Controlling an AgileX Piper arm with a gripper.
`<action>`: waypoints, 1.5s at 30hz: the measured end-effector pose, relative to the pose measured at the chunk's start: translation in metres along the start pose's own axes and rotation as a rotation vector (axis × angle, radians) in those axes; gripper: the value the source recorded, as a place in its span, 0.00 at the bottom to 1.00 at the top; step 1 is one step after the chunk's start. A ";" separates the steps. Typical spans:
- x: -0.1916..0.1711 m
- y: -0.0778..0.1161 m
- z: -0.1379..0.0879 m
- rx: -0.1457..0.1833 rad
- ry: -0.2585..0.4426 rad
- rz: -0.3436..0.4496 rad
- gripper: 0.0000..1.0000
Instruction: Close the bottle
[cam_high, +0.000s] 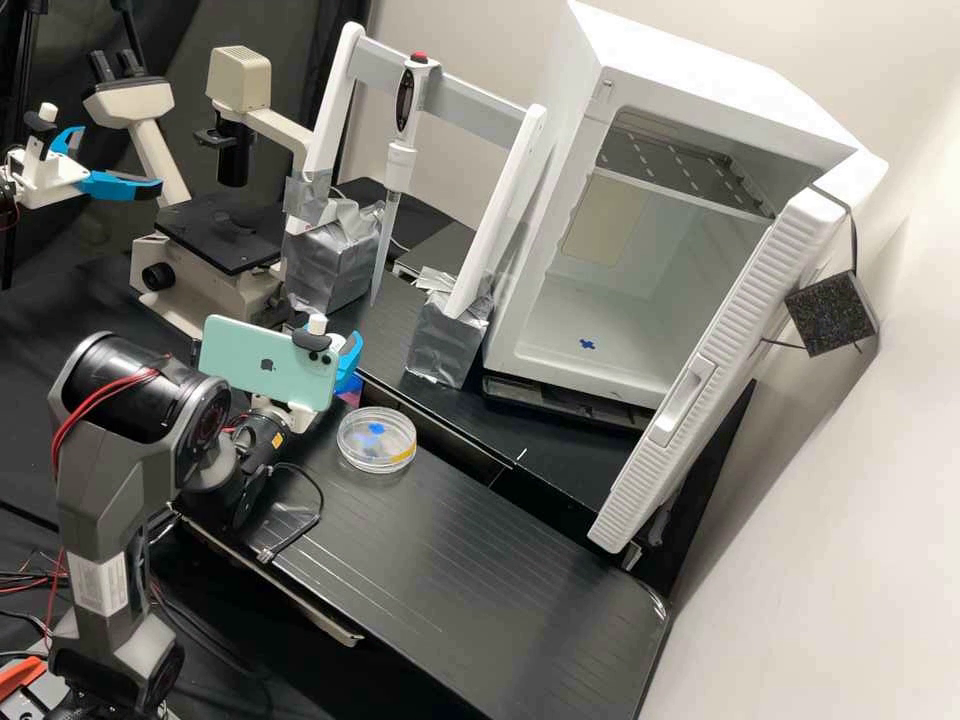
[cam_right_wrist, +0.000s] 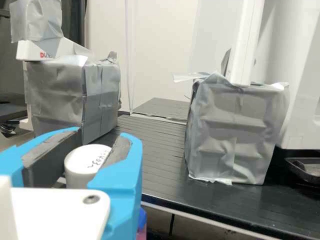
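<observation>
Gripper (cam_high: 349, 362) narrowed around white cap (cam_right_wrist: 86, 166) near the table's (cam_high: 470, 560) far edge; I cannot tell whether a bottle sits below. Clear dish (cam_high: 377, 441) beside it, on the table. Beyond: silver-wrapped blocks (cam_high: 448, 340), open white cabinet (cam_high: 690, 60).

My white gripper (cam_high: 349, 360) has bright blue fingers; my wrist view adds dark grey pads and dark handwriting across a round white cap (cam_right_wrist: 85, 159). In the high view, I get mint green on the flat phone (cam_high: 262, 360) at nine o'clock, blue and yellow marks on the clear round dish (cam_high: 352, 450) at eight, and thin parallel lines along the black table (cam_high: 450, 560).
</observation>
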 end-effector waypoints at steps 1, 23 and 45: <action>0.000 0.000 0.000 0.000 0.000 0.000 1.00; -0.015 0.021 0.003 0.013 0.004 0.063 1.00; -0.038 0.051 0.007 0.105 0.030 0.148 1.00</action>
